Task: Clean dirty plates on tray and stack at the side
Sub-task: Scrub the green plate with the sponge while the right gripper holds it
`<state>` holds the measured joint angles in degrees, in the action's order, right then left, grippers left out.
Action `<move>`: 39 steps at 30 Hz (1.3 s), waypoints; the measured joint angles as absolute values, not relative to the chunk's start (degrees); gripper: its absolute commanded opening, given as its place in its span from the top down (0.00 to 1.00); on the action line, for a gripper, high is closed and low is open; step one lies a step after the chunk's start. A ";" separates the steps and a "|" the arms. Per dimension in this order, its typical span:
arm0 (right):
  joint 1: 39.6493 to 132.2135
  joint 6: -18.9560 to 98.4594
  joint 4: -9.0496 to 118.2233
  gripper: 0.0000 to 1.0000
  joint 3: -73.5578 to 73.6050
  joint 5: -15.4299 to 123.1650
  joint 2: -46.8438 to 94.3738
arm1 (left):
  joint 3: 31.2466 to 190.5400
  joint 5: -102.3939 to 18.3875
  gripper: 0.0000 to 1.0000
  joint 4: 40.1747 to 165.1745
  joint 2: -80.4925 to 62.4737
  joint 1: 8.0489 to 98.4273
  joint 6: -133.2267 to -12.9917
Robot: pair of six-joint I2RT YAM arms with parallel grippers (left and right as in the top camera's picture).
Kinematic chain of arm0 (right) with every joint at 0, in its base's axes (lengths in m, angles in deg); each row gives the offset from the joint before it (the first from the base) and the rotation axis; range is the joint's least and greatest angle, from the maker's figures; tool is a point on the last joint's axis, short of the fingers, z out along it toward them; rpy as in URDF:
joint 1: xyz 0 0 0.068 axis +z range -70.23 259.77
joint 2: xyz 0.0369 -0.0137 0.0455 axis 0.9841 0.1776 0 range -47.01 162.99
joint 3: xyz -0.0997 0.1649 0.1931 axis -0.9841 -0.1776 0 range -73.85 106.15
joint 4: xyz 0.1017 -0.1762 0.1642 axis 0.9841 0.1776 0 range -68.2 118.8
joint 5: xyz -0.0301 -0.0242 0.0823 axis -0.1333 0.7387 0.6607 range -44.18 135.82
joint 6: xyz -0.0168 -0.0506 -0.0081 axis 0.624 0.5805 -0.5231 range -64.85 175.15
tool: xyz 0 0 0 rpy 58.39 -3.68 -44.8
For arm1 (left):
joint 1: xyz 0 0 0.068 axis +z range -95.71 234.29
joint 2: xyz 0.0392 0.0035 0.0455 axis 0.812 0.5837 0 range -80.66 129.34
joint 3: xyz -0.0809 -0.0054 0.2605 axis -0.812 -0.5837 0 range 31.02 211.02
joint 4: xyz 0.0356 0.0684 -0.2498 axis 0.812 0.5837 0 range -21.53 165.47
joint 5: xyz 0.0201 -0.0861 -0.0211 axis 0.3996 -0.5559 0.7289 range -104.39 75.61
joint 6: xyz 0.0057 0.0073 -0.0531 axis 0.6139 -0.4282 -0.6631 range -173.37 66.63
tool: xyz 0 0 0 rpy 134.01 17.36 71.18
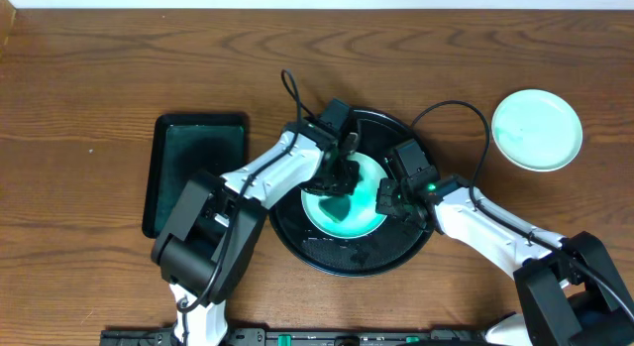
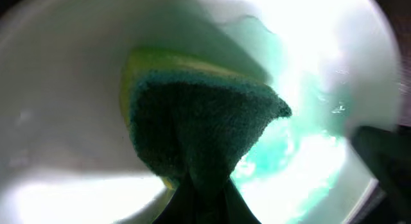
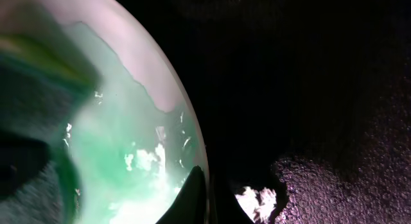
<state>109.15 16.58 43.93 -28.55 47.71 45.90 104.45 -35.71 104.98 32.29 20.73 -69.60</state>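
A mint green plate [image 1: 362, 215] lies in the round black tray [image 1: 337, 257]. My left gripper [image 1: 339, 173] is shut on a green and yellow sponge [image 2: 199, 121] and presses it onto the plate [image 2: 64, 121]. My right gripper [image 1: 388, 199] is shut on the plate's right rim [image 3: 128, 121]; its fingers [image 3: 209, 198] pinch the edge over the tray [image 3: 308, 89]. The sponge also shows at the left of the right wrist view [image 3: 32, 102]. A second pale mint plate [image 1: 537, 130] sits on the table at the right. A third plate is not in view.
A rectangular black tray [image 1: 193, 168] lies on the wooden table left of the round tray. Both arms' cables arch over the round tray's far side. The round tray's floor shows wet patches near its front.
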 measured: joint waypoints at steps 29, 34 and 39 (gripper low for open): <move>109.15 16.56 44.35 0.99 -28.53 47.28 45.90 | 106.70 -39.27 0.93 106.69 32.40 30.08 -75.33; 109.15 16.56 44.37 0.99 -28.53 47.28 45.90 | 106.67 -34.53 0.93 110.66 28.84 30.08 -74.48; 109.15 16.61 44.39 0.99 -28.53 47.30 45.90 | 106.70 -29.26 0.93 115.82 21.38 30.45 -74.30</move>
